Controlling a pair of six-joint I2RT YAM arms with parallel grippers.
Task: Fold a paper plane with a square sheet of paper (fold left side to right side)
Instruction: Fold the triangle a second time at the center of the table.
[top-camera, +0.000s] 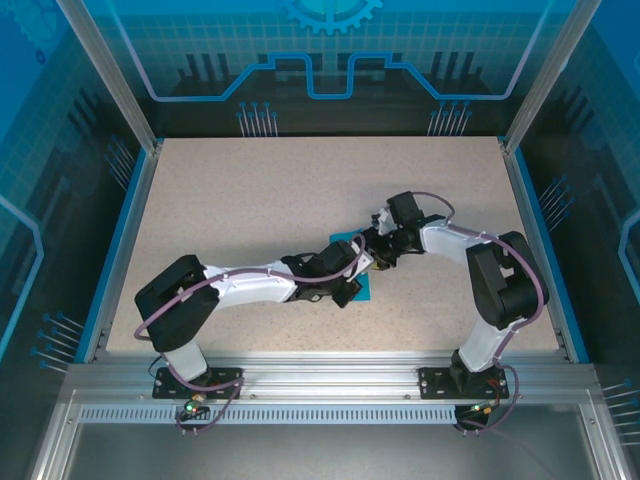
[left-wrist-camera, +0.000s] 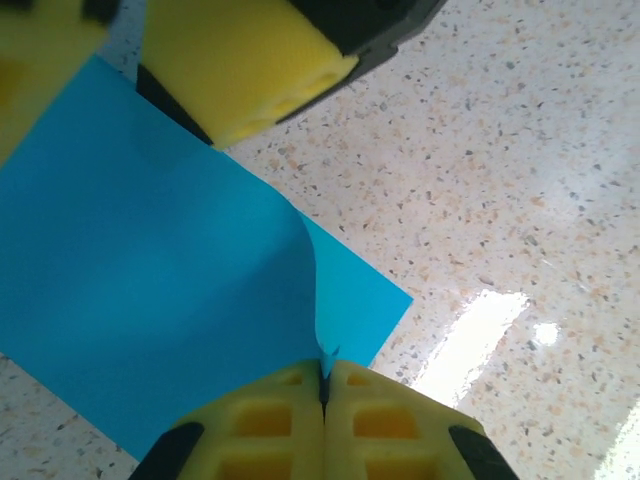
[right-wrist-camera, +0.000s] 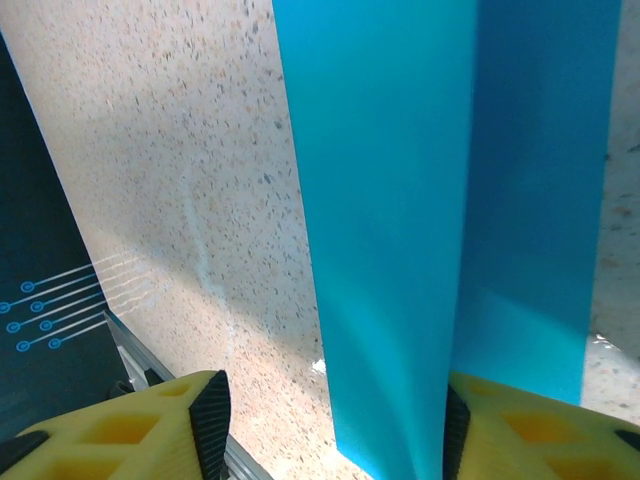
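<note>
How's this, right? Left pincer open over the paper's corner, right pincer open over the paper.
Wrong on the left pincer: it is shut, pinching a lifted fold of the paper near its corner, as the left wrist view shows. The right pincer is open over the paper, as stated.
</note>
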